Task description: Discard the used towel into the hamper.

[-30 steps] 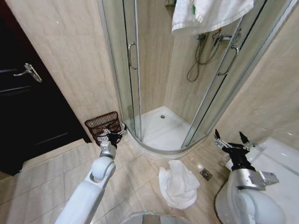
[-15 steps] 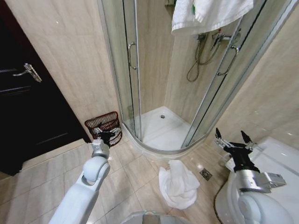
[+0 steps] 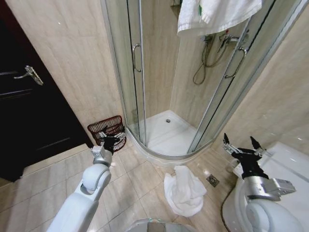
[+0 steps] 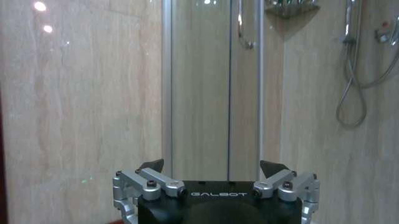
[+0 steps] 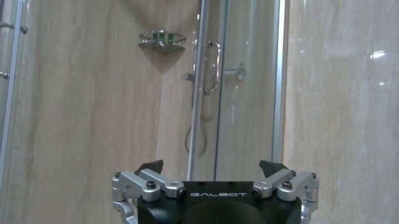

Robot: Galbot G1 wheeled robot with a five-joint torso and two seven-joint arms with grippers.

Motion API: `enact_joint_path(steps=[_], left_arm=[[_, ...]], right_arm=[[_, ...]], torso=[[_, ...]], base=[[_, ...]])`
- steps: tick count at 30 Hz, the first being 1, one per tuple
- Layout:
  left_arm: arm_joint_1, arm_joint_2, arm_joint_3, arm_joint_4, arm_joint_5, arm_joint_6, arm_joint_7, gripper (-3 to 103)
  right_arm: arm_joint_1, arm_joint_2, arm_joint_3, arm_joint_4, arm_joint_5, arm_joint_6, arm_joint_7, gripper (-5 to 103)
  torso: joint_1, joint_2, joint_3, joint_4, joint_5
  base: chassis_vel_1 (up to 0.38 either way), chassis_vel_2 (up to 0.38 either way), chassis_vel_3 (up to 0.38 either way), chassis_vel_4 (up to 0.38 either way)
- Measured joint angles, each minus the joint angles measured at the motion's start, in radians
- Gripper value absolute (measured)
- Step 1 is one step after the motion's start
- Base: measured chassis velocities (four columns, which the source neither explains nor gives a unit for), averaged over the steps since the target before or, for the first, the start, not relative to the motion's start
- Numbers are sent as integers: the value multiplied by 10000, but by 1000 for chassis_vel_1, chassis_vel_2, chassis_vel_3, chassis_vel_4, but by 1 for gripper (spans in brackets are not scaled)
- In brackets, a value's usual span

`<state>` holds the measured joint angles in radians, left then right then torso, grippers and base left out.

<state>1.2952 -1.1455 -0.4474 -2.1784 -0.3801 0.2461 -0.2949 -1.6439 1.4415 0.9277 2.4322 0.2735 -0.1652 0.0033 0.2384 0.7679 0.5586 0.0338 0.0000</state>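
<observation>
The used towel point(image 3: 184, 191) lies crumpled and white on the tiled floor, just outside the shower's curved sill. Against the wall to the left of the shower stands the hamper point(image 3: 105, 127), a small dark reddish-brown open-weave basket. My left gripper point(image 3: 112, 140) hovers directly in front of the hamper, well to the left of the towel; in the left wrist view my left gripper point(image 4: 212, 165) is open and holds nothing. Raised to the right of the towel, my right gripper point(image 3: 240, 146) also stands open and empty, as the right wrist view shows of my right gripper point(image 5: 212, 165).
A glass corner shower point(image 3: 166, 126) fills the middle, with another white towel point(image 3: 217, 13) hung over its top rail. A dark door point(image 3: 29, 111) is on the left. A white fixture point(image 3: 289, 166) sits at the right, and a floor drain point(image 3: 213, 180) lies beside the towel.
My left arm has swung a little to the left, bringing its gripper squarely before the hamper. The right arm has shifted slightly right. The towel has not moved.
</observation>
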Motion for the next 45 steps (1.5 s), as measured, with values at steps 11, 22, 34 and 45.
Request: enact_joint_path(steps=[11, 22, 34, 45], left_arm=[[175, 228, -178, -373, 13, -60, -46, 100], [366, -51, -438, -227, 23, 85, -321, 100], [483, -17, -782, -248, -88, 87, -290, 100], [423, 154, -1029, -120, -142, 89, -289, 100]], right_arm=[[-95, 66, 17, 68, 39, 130, -12, 100], [42, 9, -115, 123, 47, 19, -48, 100], [-17, 243, -188, 13, 16, 54, -98, 100], [-153, 546, -495, -38, -134, 150, -675, 100]], torso=[[209, 481, 271, 0, 1], [474, 1058, 582, 1, 0], [703, 1601, 897, 1, 0], [950, 2167, 1215, 0, 0]], base=[[0, 0, 0, 0], [0, 0, 0, 0], [0, 0, 0, 0], [0, 0, 0, 0]])
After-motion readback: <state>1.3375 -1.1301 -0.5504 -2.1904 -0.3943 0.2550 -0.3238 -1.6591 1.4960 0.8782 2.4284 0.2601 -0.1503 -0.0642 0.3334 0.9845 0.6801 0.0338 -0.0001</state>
